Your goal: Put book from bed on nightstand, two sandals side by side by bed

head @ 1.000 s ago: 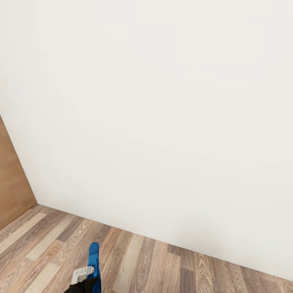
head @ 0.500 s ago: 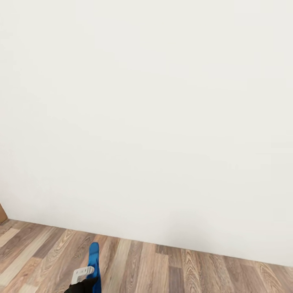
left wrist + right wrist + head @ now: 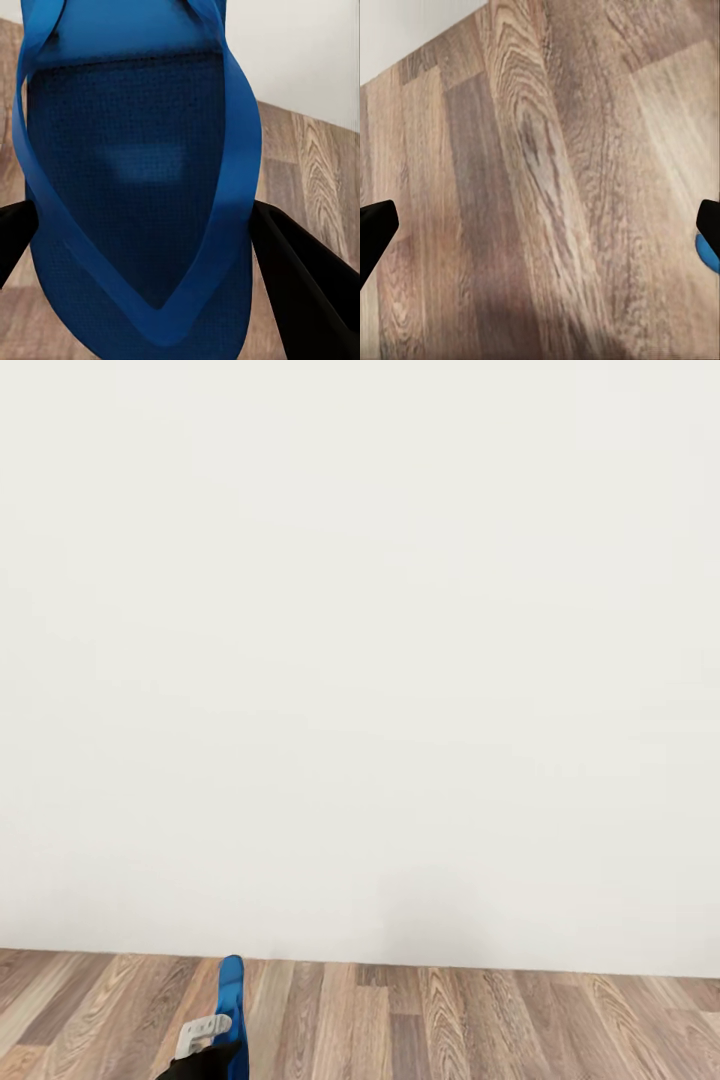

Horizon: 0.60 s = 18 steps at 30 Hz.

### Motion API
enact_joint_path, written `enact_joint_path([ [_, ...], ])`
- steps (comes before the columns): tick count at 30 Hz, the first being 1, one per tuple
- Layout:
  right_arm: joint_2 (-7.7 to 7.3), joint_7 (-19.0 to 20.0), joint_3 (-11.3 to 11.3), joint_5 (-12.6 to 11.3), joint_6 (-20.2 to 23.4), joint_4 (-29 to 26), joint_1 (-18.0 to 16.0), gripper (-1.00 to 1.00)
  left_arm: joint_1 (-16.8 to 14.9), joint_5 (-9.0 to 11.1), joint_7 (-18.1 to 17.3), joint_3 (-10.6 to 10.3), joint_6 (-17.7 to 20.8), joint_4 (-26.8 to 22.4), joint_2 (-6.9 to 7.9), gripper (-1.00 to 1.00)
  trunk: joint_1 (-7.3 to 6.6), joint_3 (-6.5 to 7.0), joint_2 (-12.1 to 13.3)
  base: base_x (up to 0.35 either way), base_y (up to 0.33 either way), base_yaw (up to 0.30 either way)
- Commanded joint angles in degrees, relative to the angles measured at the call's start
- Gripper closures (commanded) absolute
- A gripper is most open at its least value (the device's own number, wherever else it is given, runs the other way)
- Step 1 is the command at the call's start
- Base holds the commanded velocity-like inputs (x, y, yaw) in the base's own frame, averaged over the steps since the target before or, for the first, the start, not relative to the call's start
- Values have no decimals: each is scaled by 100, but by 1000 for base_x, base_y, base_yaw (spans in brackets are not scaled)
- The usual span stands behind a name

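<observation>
The left gripper [image 3: 142, 232] is pinching a bright blue flat flip-flop sandal [image 3: 135, 187]. In the left wrist view its two black fingers [image 3: 300, 285] press against the opposite long edges of the thin sole, one on each side. The sandal's upper face is toward that camera: a darker, finely textured footbed crossed by a lighter blue V-shaped strap whose point sits between the fingers. Beyond the sandal lie wood-plank floor [image 3: 315, 172] in mixed brown and grey tones and a strip of plain white wall [image 3: 300, 52].

In the head view, the same left gripper [image 3: 205, 1050] appears at the lower edge, left of centre, as a black tip with a small white bracket. The blue sandal [image 3: 232, 1000] stands up from it edge-on, a slim rounded blade held above the floor and pointing toward the wall. The white wall [image 3: 360, 660] takes up most of this view, meeting the plank floor [image 3: 480, 1020] in a nearly level line low in the picture.

The right gripper [image 3: 540, 240] is spread wide with nothing between its fingers. In the right wrist view, one black fingertip [image 3: 375, 232] shows at each side edge, with bare grained floorboards [image 3: 540, 187] between them. A small patch of blue sits just beside one fingertip; what it is cannot be told. A sliver of white wall [image 3: 405, 30] crosses one corner.
</observation>
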Motion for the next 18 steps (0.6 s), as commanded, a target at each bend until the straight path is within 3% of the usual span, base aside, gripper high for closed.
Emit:
enact_joint_path([
  [1, 2, 34, -18, -49, 37, 3, -4, -100, -3, 21, -32, 21, 0, 7, -1, 100, -1, -5, -2, 0, 0, -82],
  [5, 2, 34, -18, -49, 37, 3, -4, -100, -3, 21, -32, 21, 0, 6, -1, 100, -1, -4, -2, 20, 2, -31],
  [13, 2, 34, -18, -49, 37, 3, -4, -100, -3, 21, -32, 22, 0, 7, -1, 100, -1, -4, -2, 209, 89, -4],
  [18, 2, 34, -18, -49, 37, 3, -4, -100, -3, 21, -32, 25, 0, 7, -1, 100, -1, -4, -2, 68, 36, 0],
])
